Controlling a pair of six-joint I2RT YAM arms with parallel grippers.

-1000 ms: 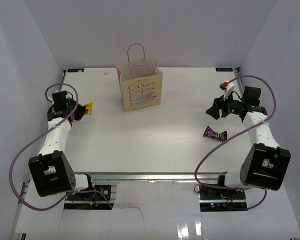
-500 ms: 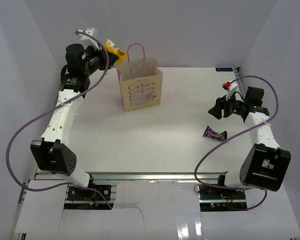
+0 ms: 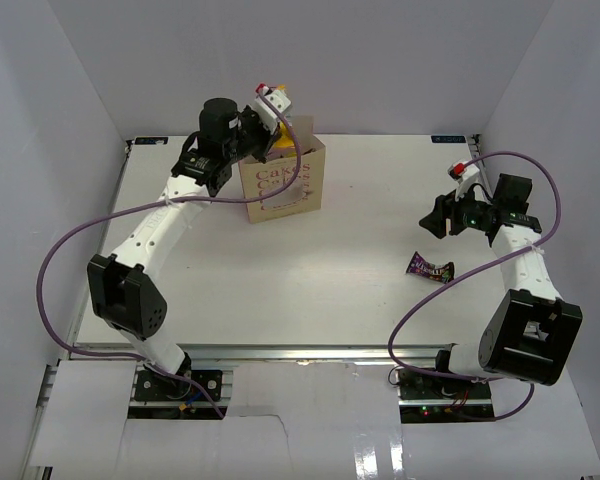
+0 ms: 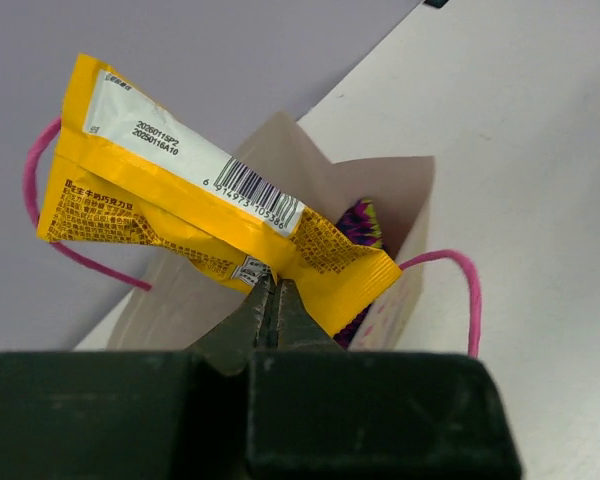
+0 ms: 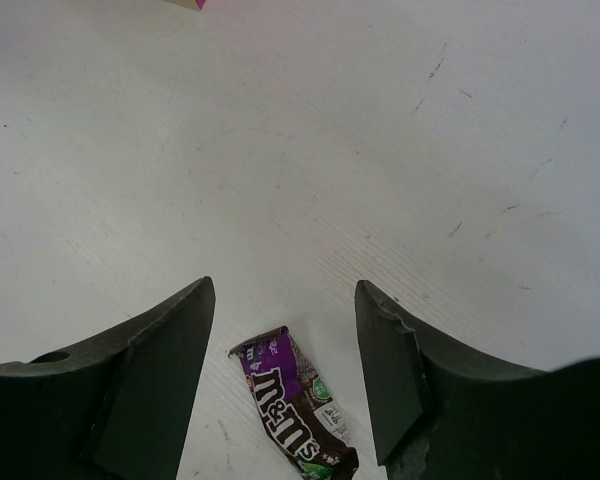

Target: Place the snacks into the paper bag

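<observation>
A small yellow wrapped bar (image 4: pixel 195 205) hangs above the open mouth of the paper bag (image 3: pixel 298 185), pinched by the left gripper (image 4: pixel 273 292). The fingers are closed flat together on the bar's lower edge, close to one end. In the left wrist view the bar's long axis slants from upper left to lower right, with the barcode side facing the camera. The lower-right end is over the bag's opening and the other end reaches past the rim beside one pink handle (image 4: pixel 38 190). Inside the bag a purple printed packet (image 4: pixel 360 222) shows just behind the bar. The bag stands upright at the far side of the table (image 3: pixel 360 180), left of centre, its "Cakes" face towards the arms. Well apart from it, on the near right, a small dark purple candy packet (image 3: pixel 429 267) lies flat on the table. The right gripper (image 5: pixel 285 290) hovers just beyond it with its fingers spread wide and nothing between them.
</observation>
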